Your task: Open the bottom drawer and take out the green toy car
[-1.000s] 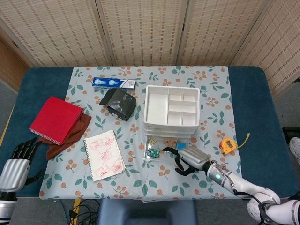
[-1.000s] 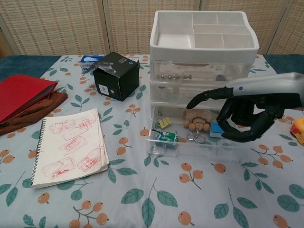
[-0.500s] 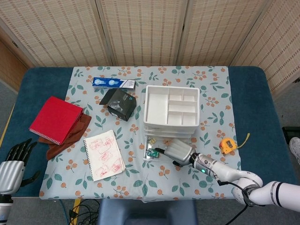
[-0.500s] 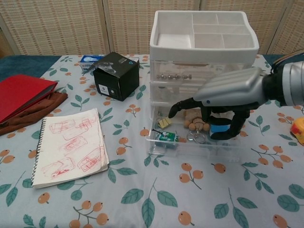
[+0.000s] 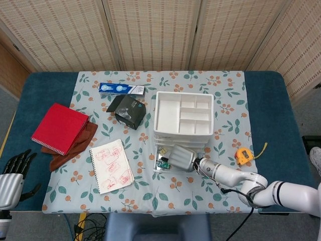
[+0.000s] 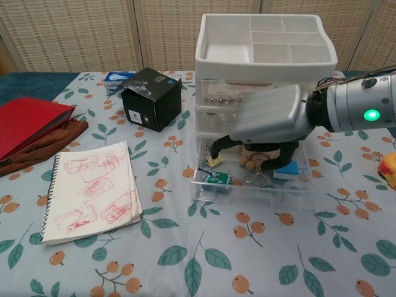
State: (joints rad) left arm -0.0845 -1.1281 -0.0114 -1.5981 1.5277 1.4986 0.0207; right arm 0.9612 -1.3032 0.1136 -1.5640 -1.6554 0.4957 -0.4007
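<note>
The clear bottom drawer (image 6: 253,197) of the white drawer unit (image 6: 266,55) stands pulled out. A small green toy car (image 6: 216,178) lies at its front left, also seen from the head view as the car (image 5: 163,163). My right hand (image 6: 269,120) hovers over the open drawer, fingers apart and curled downward into it, just right of and above the car. It holds nothing. From above, the right hand (image 5: 181,158) covers most of the drawer. My left hand (image 5: 12,173) hangs off the table's near left edge with fingers spread and empty.
In the drawer lie wooden beads (image 6: 252,162), a blue and white block (image 6: 286,170) and a key ring. A sketch pad (image 6: 93,192), black box (image 6: 151,99), red notebook (image 6: 25,124) on a brown cloth and blue carton (image 5: 121,89) lie left. A yellow tape measure (image 5: 244,155) is right.
My right hand has moved left from beside the drawer's right end to over the open drawer, near the green car. My left hand has barely moved.
</note>
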